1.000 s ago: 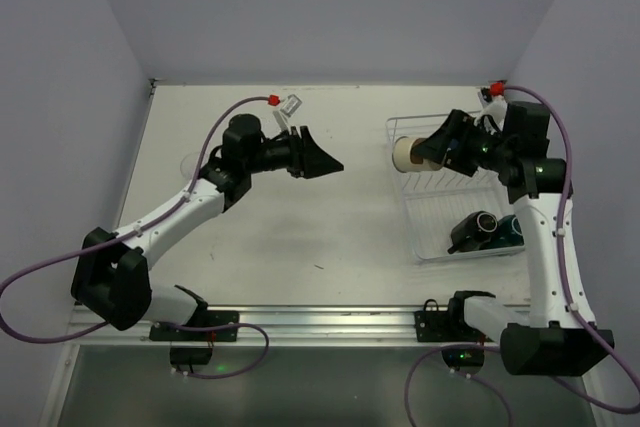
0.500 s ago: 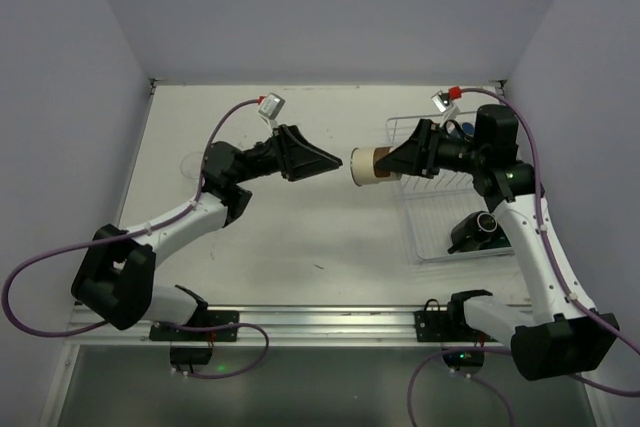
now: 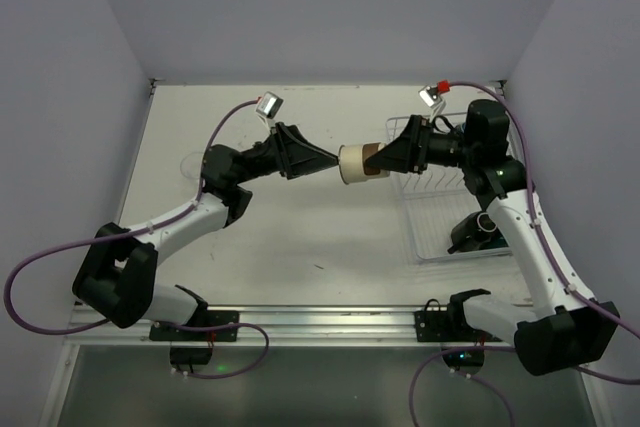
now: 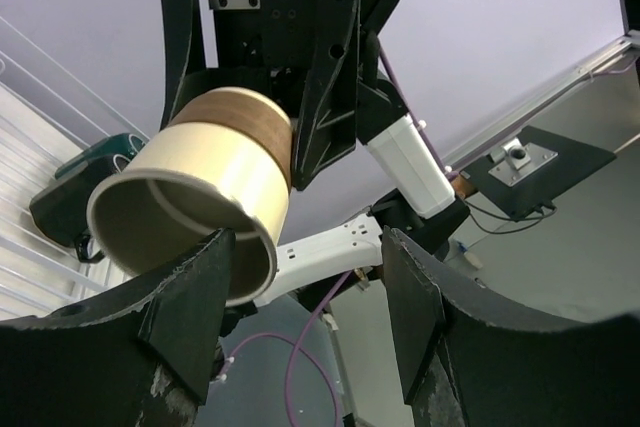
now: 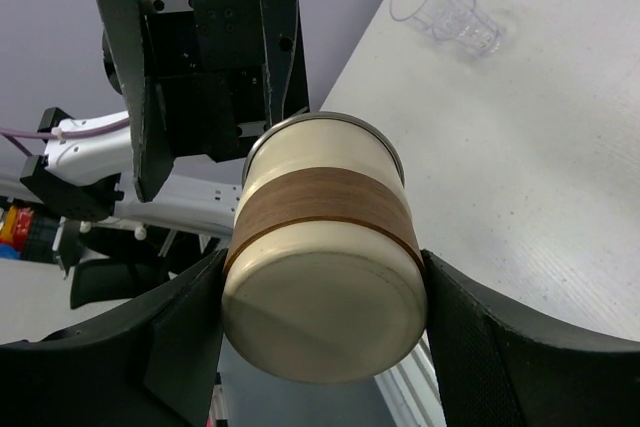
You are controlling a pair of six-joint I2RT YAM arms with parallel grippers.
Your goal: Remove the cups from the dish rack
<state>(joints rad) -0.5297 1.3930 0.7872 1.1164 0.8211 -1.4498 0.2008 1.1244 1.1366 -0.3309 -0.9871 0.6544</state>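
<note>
A cream cup (image 3: 352,163) with a brown band lies on its side in mid-air over the table's middle, its base toward my right gripper (image 3: 372,162), which is shut on it. The right wrist view shows the cup (image 5: 320,257) wedged between both fingers. My left gripper (image 3: 333,160) is open, its tips right at the cup's open mouth. From the left wrist, the cup (image 4: 190,207) sits off to the left, its rim partly behind the left finger (image 4: 190,317), and the gap between the fingers holds nothing. The dish rack (image 3: 432,209) stands at the right with a dark cup (image 3: 478,232) in it.
A clear glass tumbler (image 5: 445,17) stands on the table's far left, faint from above as the tumbler (image 3: 190,162). A teal mug (image 4: 100,167) shows by the rack wires (image 4: 20,147). Walls close in on three sides.
My right gripper has carried the cream cup out of the rack and leftward to the table's middle. The left gripper rose a little to meet its mouth.
</note>
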